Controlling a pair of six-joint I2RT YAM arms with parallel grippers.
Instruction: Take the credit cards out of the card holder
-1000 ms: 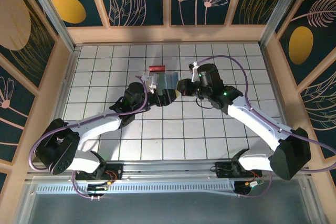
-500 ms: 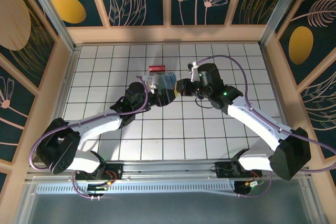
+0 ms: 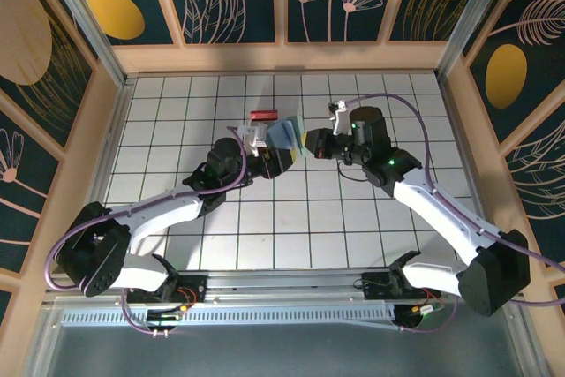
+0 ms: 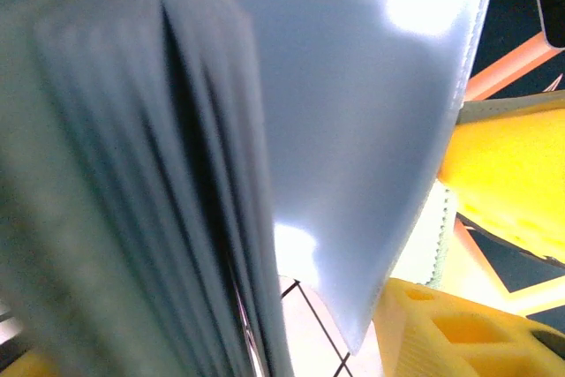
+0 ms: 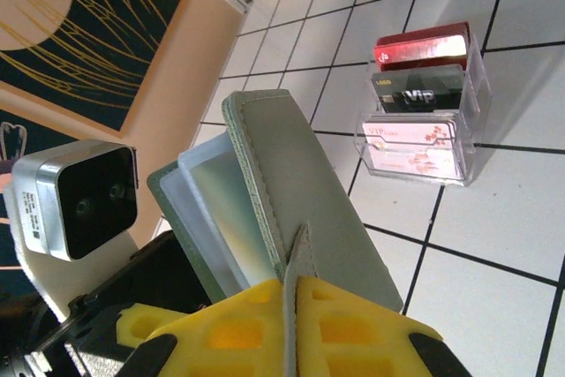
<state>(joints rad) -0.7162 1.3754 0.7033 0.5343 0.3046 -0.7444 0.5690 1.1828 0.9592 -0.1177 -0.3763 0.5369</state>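
The card holder (image 3: 288,134) is held up off the tiles between both arms, its pale green cover (image 5: 313,205) spread from the clear inner sleeves (image 4: 353,130). My right gripper (image 5: 296,297) (image 3: 311,143) is shut, yellow pads pinching a thin green flap of the cover. My left gripper (image 3: 272,158) (image 4: 229,350) stands open around the fanned sleeve pack, one yellow finger (image 4: 441,333) beside the outermost sleeve. Three cards, red, black and pink, stand in a clear stand (image 5: 422,103). I cannot tell whether any credit cards sit inside the sleeves.
The red-topped clear stand (image 3: 264,117) sits on the white tiled floor just behind the left gripper. Wooden walls (image 3: 282,57) fence the table on three sides. Open tiles (image 3: 291,218) lie in front of both grippers.
The right gripper has pulled its flap up a little, fanning the card holder open. The left jaws have narrowed around the sleeve pack.
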